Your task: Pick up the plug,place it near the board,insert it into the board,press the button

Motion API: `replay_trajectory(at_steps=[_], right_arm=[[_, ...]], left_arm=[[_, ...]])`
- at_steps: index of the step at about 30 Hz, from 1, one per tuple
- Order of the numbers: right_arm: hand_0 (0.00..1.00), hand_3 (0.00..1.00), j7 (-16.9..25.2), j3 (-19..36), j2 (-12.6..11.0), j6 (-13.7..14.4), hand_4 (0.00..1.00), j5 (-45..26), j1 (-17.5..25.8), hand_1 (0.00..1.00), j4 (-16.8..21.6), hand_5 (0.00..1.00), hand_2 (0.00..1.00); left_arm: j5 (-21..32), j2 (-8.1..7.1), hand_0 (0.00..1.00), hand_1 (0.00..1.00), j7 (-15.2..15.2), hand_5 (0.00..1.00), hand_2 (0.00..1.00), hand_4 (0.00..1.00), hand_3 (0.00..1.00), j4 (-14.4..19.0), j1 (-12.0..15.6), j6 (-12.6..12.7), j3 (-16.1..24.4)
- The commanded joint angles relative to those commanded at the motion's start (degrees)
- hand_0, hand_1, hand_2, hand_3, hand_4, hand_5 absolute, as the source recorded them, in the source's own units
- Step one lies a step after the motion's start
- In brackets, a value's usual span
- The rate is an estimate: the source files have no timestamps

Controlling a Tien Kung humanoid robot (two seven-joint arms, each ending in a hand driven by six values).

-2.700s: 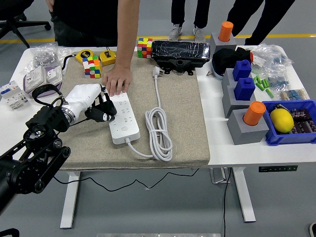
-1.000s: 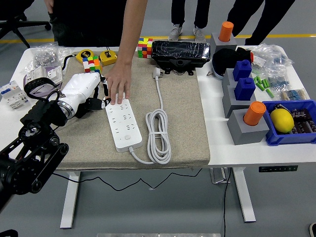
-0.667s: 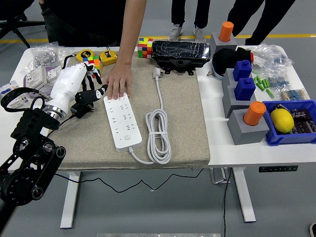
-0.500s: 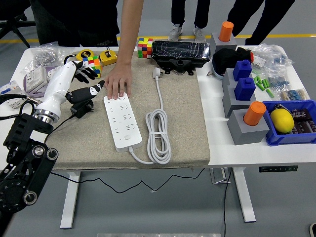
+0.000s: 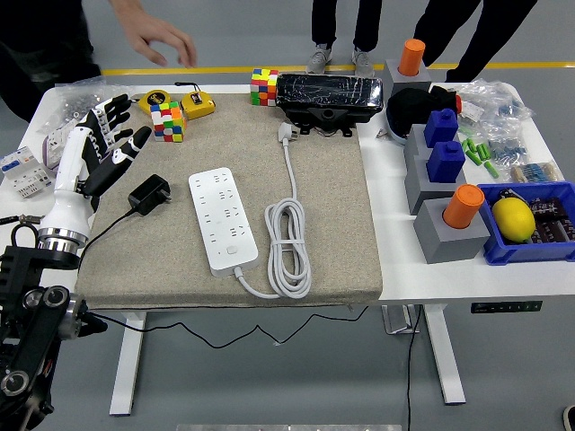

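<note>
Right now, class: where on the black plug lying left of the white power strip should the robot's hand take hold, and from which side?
Probably grip the black plug by its blocky body, pinching the two side faces from above. It lies flat on the mat, clear of the power strip; its cable trails down-left. The open left hand hovers up-left of it.

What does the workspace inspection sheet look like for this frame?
Surface: white table with a beige mat over its middle.
Job's things: black plug lies on the mat left of the white power strip, not inserted.
Clutter: Rubik's cubes, yellow tape measures, grey blocks with blue and orange pieces, lemon in a blue bin.
Grippers: left hand open, above the table's left side, holding nothing; right hand not in view.
Cables: strip's white cord coiled right of it.
Surroundings: a person's hand above the far edge.
</note>
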State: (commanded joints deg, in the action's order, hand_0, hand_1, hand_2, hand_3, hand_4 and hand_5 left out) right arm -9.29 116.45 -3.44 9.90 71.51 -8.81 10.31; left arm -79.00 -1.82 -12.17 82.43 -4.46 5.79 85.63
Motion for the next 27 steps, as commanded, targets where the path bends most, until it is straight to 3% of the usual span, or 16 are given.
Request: replay_trajectory(at_steps=[2,3,6,15,27], right_arm=[[0.785,0.760,-0.5,1.6,0.2,0.5,0.998,1.5,0.0,0.694,0.0,0.998,0.713],[0.787,0.761,-0.8,2.4,0.4,0.7,0.998,2.4,-0.1,0.693,0.0,0.998,0.713],[0.787,0.761,-0.6,2.6,0.6,0.9,0.998,3.0,-0.3,0.693,0.0,0.998,0.713],[0.785,0.761,-0.6,0.6,0.6,0.9,0.998,2.4,-0.7,0.693,0.0,0.998,0.713],[0.787,0.760,-0.9,0.9,0.7,0.3,0.998,1.8,0.8,0.694,0.0,0.998,0.714]], left_arm=[[3.8,-0.46,0.779,0.899,-0.2,0.799,0.913,0.998,0.854,-0.4,1.1,-1.4,-0.3],[5.5,-0.63,0.797,0.902,-0.3,0.910,0.916,0.998,0.875,-0.6,1.5,-1.9,-0.4],[8.7,-0.75,0.797,0.902,-0.2,0.910,0.916,0.998,0.875,-1.0,1.9,-2.8,-0.3],[4.2,-1.08,0.841,0.923,2.6,0.941,0.931,0.998,0.892,-2.2,2.1,-2.6,0.3],[1.3,-1.59,0.828,0.915,2.0,0.926,0.916,0.998,0.886,-1.7,0.4,-0.8,-0.7]])
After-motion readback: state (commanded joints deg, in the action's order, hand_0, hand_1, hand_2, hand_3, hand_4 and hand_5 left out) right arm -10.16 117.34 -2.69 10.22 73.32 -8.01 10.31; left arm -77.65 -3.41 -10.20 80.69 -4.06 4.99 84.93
